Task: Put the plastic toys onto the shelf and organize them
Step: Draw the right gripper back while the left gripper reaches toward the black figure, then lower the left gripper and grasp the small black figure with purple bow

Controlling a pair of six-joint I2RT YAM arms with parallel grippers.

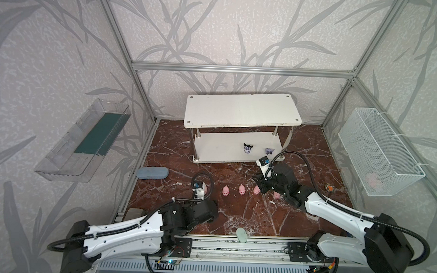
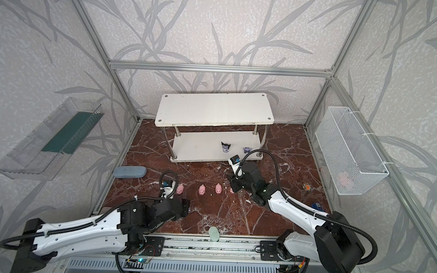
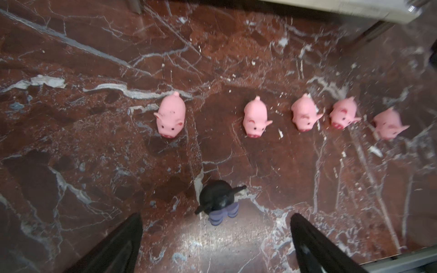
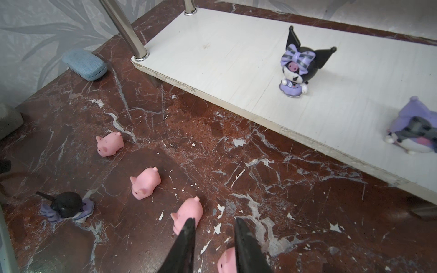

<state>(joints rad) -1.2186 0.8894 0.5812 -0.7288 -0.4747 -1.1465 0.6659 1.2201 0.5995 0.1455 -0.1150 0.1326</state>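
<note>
The left hand (image 3: 215, 214) is wide open, with its two black fingers (image 3: 132, 238) far apart above the worktop (image 3: 71, 165). Just in front of the gap a dark figure (image 3: 216, 199) with pointed ears lies on the worktop, and neither finger touches it. Beyond it, five pink pigs (image 3: 305, 115) stand in one row on the worktop, with their noses toward this hand.

The right hand (image 4: 214, 219) is open only a little. The narrow gap between its tips shows bare worktop, and it grips nothing. The tips hang over the right part of the row, between two pigs. One pig (image 4: 189, 212) is just beside one tip, and the next pig (image 4: 225, 261) is partly hidden behind the other.

The shelf (image 1: 241, 110) stands at the back of the worktop, near the rear wall. On its lower board (image 4: 224, 59) there are two more dark figures. One with a purple bow (image 4: 298, 68) is upright, and the second figure (image 4: 413, 132), nearer to the right front post, seems tipped on its side.

A blue-grey case (image 1: 152, 173) lies by the left wall, and a pale green oval (image 1: 241, 235) lies at the front edge.
</note>
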